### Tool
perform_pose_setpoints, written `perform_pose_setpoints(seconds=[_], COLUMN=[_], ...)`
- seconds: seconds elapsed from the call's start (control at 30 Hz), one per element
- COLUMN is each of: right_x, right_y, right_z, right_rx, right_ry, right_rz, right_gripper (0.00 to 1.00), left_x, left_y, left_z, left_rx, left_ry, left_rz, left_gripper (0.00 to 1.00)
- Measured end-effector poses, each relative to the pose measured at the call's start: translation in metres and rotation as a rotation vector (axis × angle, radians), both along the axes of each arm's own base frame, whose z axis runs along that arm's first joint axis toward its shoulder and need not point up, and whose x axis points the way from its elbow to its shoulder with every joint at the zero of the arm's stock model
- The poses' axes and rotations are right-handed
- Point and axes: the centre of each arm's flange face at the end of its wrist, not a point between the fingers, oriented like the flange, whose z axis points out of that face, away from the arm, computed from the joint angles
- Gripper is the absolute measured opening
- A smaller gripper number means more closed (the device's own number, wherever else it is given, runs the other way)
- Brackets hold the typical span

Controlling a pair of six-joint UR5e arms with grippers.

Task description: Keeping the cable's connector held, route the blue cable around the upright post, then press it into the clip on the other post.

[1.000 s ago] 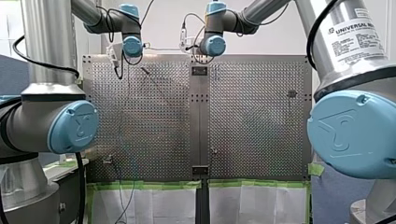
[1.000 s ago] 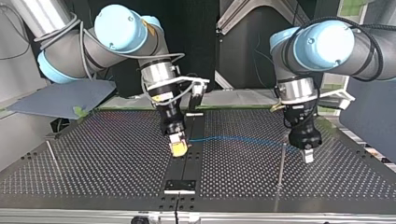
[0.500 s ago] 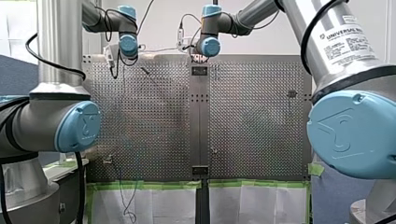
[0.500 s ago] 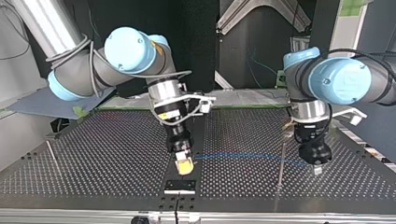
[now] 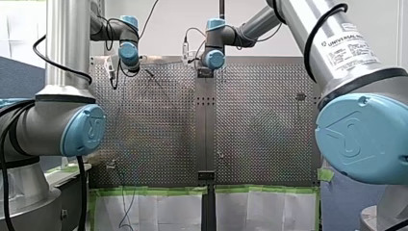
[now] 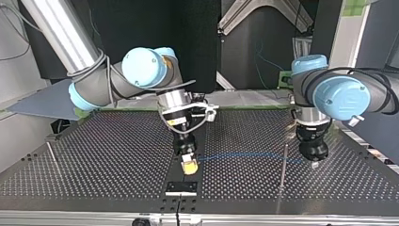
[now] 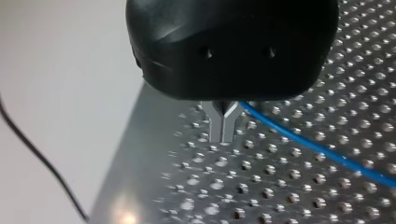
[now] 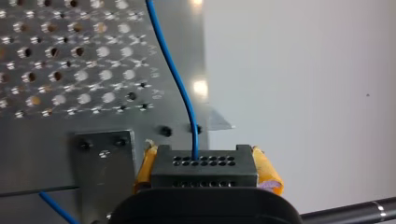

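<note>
Right jaws clamped on connector (image 8: 204, 165); left jaws closed on blue cable (image 7: 317, 147), upright post (image 6: 283, 165) at their 9 o'clock, top view.

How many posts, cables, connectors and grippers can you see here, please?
Posts: 2
Cable: 1
Connector: 1
Grippers: 2
Total: 6

A pale wall (image 5: 168, 29) backs the perforated table (image 5: 260, 125), with perhaps paper sheets (image 5: 159, 211) below
</note>
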Motion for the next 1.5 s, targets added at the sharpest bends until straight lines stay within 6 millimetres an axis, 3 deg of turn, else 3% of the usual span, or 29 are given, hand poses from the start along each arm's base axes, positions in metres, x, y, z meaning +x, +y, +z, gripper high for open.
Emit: perform_pose_setpoints(seconds=[0.53, 0.77, 1.03, 1.07, 1.13, 1.17, 1.2, 1.27, 1.3, 1.37, 1.4, 1.47, 1.5], right_x=[0.001, 0.007, 0.010, 0.010, 0.010, 0.010, 0.010, 0.010, 0.010, 0.010, 0.010, 0.010, 0.010], right_y=[-0.027, -0.039, -0.040, -0.039, -0.039, -0.039, -0.039, -0.038, -0.037, -0.036, -0.036, -0.035, -0.034], right_z=[-0.047, -0.090, -0.134, -0.140, -0.149, -0.154, -0.159, -0.169, -0.173, -0.181, -0.184, -0.192, -0.196], right_rx=[0.028, 0.064, 0.111, 0.118, 0.127, 0.134, 0.139, 0.150, 0.154, 0.164, 0.167, 0.176, 0.179], right_ry=[0.066, 0.118, 0.173, 0.180, 0.190, 0.197, 0.202, 0.214, 0.218, 0.227, 0.231, 0.240, 0.244], right_rz=[-0.033, -0.037, -0.036, -0.036, -0.037, -0.036, -0.036, -0.036, -0.035, -0.035, -0.034, -0.033, -0.032], right_gripper=[0.00, 0.00, 0.00, 0.00, 0.00, 0.00, 0.00, 0.00, 0.00, 0.00, 0.00, 0.00, 0.00], left_x=[0.037, 0.050, 0.061, 0.061, 0.060, 0.060, 0.059, 0.058, 0.058, 0.056, 0.056, 0.055, 0.054], left_y=[0.010, 0.013, 0.005, 0.004, 0.001, 0.000, -0.001, -0.004, -0.005, -0.006, -0.006, -0.005, -0.005], left_z=[-0.042, -0.058, -0.082, -0.083, -0.084, -0.084, -0.085, -0.085, -0.086, -0.086, -0.087, -0.088, -0.088], left_rx=[-0.007, -0.009, -0.030, -0.035, -0.045, -0.050, -0.058, -0.074, -0.083, -0.094, -0.098, -0.101, -0.102], left_ry=[0.046, 0.073, 0.098, 0.098, 0.100, 0.101, 0.103, 0.107, 0.111, 0.117, 0.123, 0.130, 0.134], left_rz=[-0.037, -0.050, -0.083, -0.085, -0.090, -0.092, -0.095, -0.100, -0.102, -0.103, -0.101, -0.094, -0.087], left_gripper=[0.00, 0.00, 0.00, 0.16, 0.20, 0.33, 0.33, 0.47, 0.47, 0.70, 0.70, 0.89, 0.89])
